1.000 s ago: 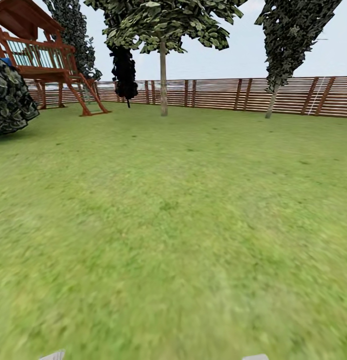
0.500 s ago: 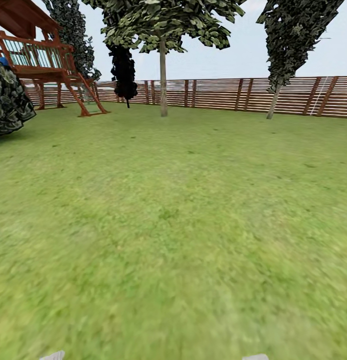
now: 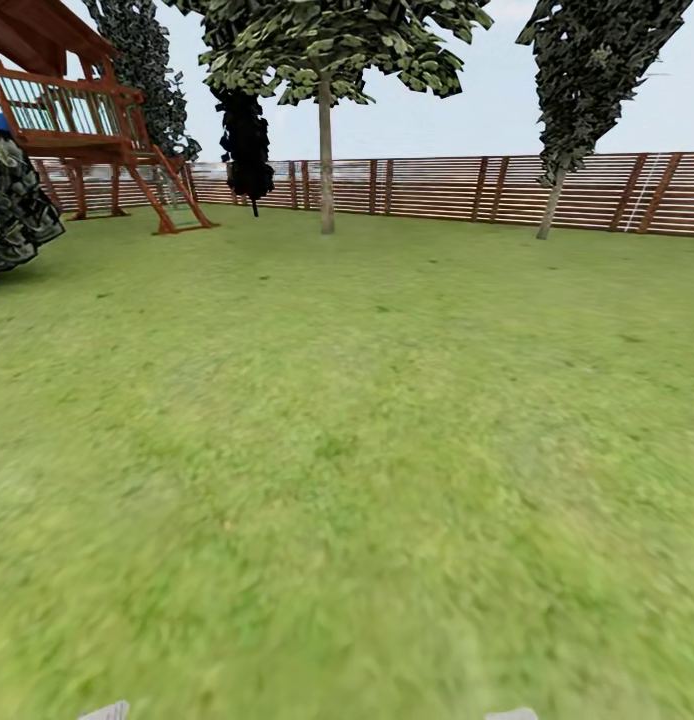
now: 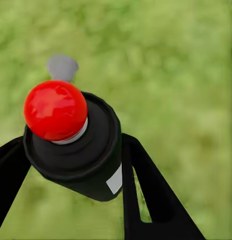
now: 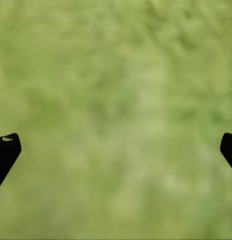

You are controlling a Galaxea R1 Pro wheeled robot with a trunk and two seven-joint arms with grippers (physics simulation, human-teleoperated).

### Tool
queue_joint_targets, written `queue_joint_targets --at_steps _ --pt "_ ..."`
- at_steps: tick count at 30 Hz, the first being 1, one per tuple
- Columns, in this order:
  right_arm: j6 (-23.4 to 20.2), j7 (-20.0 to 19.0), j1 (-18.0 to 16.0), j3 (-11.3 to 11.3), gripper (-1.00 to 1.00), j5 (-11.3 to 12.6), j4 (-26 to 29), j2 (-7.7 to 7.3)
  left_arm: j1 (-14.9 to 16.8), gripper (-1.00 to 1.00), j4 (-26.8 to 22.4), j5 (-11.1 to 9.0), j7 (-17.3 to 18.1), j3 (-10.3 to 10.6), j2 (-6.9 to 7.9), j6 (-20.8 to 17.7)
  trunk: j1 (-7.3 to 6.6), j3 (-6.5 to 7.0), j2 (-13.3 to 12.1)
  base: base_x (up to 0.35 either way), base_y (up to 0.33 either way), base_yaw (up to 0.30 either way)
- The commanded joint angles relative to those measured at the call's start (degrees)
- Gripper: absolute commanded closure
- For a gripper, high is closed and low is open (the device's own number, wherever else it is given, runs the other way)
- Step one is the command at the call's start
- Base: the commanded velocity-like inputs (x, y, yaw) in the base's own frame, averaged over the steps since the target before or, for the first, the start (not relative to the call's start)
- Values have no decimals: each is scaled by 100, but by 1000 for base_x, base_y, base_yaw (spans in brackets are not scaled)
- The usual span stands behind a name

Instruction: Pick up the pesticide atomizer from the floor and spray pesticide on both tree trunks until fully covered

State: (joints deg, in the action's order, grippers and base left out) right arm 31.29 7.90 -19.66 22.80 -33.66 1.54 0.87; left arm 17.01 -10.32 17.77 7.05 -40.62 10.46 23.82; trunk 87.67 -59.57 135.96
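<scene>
So from the head cam it's basically all lawn (image 3: pixel 347 450), wide and green, running up to the brown slat fence (image 3: pixel 437 187) along the far edge. Far left there's a dark bushy shrub (image 3: pixel 12 200) poking in at the lawn's left edge, and right behind it a red-brown wooden play tower (image 3: pixel 82 110) with a railing and slanted legs, near the far left corner. A dark narrow cypress (image 3: pixel 245 140) stands by the fence a bit further right.

Then the tree (image 3: pixel 327 45): light green crown up top, slim bare tan-grey trunk (image 3: pixel 326 160) standing on the grass just in front of the fence, left of center. Further right, near the fence again, there's another dark-leaved tree (image 3: pixel 587 70) on a thin, leaning stem.

Left wrist cam: the left gripper (image 4: pixel 70 190) has its black fingers pinching the pesticide atomizer (image 4: pixel 80 150), a black can with a shiny red round cap and a little grey nozzle, held over the grass.

Right wrist cam: the right gripper (image 5: pixel 116 150) is spread wide, fingertips way out at the frame sides with just blurry grass between them.
</scene>
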Motion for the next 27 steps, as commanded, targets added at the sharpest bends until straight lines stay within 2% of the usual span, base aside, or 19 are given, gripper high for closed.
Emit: queue_joint_targets --at_steps 1,27 --pt "9 41 -3 23 -100 -61 -4 1 4 100 4 34 34 -51 0 17 2 -5 2 338 0 0" --pt "9 44 -3 24 -100 -61 -4 1 4 100 3 34 36 -51 0 17 2 -5 2 338 0 0"
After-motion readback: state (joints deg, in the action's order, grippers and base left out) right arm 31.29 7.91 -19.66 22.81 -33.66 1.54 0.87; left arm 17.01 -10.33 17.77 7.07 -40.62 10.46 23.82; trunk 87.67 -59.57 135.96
